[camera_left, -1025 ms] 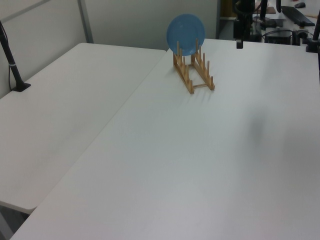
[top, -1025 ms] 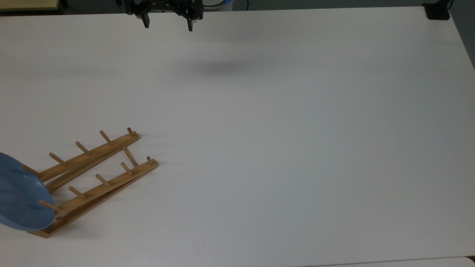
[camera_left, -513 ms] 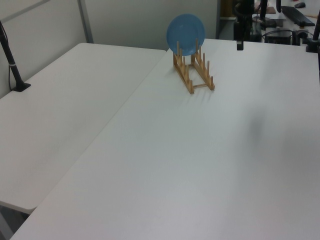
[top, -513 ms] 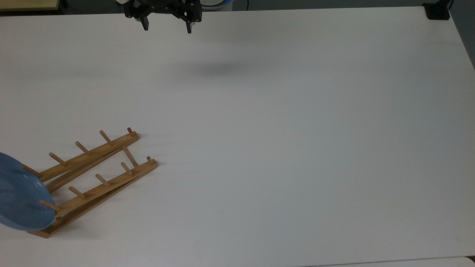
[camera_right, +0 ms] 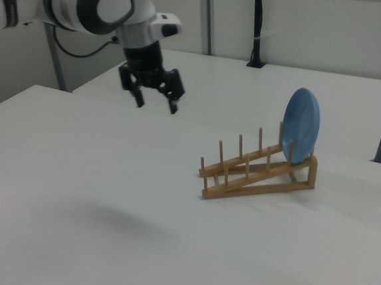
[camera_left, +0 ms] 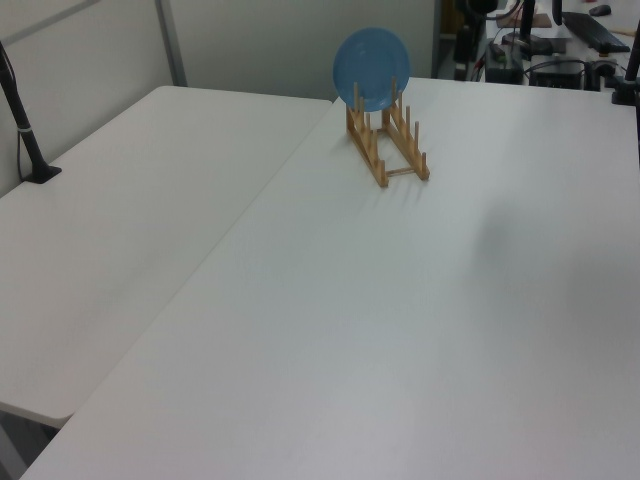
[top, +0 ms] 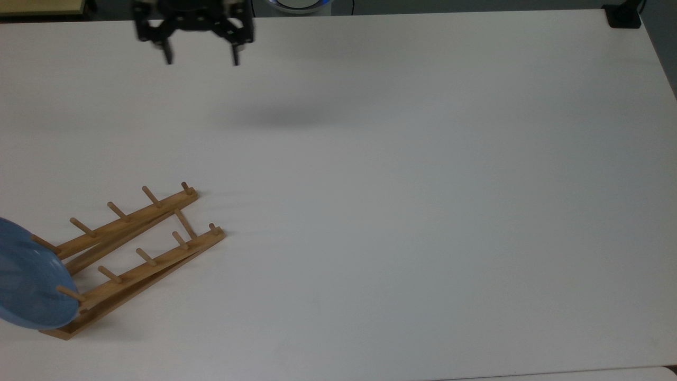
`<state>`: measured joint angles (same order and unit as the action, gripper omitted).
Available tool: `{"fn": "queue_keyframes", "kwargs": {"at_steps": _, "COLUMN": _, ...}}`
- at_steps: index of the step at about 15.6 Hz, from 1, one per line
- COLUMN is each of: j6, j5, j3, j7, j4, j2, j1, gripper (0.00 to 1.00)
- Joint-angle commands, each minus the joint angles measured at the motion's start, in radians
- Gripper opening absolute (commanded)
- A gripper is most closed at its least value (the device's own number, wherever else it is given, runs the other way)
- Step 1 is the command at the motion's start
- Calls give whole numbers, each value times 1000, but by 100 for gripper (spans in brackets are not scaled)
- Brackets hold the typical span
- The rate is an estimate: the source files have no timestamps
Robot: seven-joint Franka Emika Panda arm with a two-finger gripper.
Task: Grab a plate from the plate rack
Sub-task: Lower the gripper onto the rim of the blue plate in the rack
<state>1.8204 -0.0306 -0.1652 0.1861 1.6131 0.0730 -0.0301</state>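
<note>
Gripper (top: 201, 57) agape; plate (top: 29, 283) seemingly edge-cropped

I work in a lab or office room: bare white tables (camera_left: 330, 330) pushed together, black camera posts (camera_right: 256, 28) clamped behind my hand, partition walls (camera_left: 260, 40).

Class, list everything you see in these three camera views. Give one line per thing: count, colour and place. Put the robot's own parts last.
Round glossy light-blue plate: one, standing on edge in the raised end slot of the rack.
Light-brown wooden plate rack: one, with upright dowel pegs, on the table at the top view's lower left.
White table: one, under the rack.
Second white table: one, adjoining at the left view's left.
Black post: one, on the second table.
Robot arm: one, white and grey.
Gripper: one, black, open, in the air away from the rack.
</note>
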Motion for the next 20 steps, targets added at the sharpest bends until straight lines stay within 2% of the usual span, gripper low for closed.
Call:
{"fn": "queue_keyframes", "kwargs": {"at_steps": 1, "j6": 162, "j5": -70, "j3": -23, "j7": 58, "j4": -41, "j2": 65, "j1": 25, "gripper": 100}}
{"fn": "queue_keyframes", "kwargs": {"at_steps": 8, "j6": 554, "j5": -78, "j3": -69, "j7": 42, "j4": -68, "j2": 195, "j1": 75, "gripper": 100}}
{"fn": "queue_keyframes", "kwargs": {"at_steps": 10, "j6": 647, "j5": -75, "j3": -106, "j7": 36, "j4": -106, "j2": 253, "j1": 85, "gripper": 99}}
{"fn": "queue_keyframes", "kwargs": {"at_steps": 14, "j6": 865, "j5": -77, "j3": -180, "j7": 35, "j4": -139, "j2": 356, "j1": 87, "gripper": 89}}
{"fn": "queue_keyframes", "kwargs": {"at_steps": 17, "j6": 918, "j5": -69, "j3": -232, "j7": 33, "j4": -212, "j2": 438, "j1": 93, "gripper": 83}}
{"fn": "queue_keyframes", "kwargs": {"at_steps": 20, "j6": 925, "j5": -66, "j3": -251, "j7": 33, "j4": -257, "j2": 493, "j1": 107, "gripper": 75}}
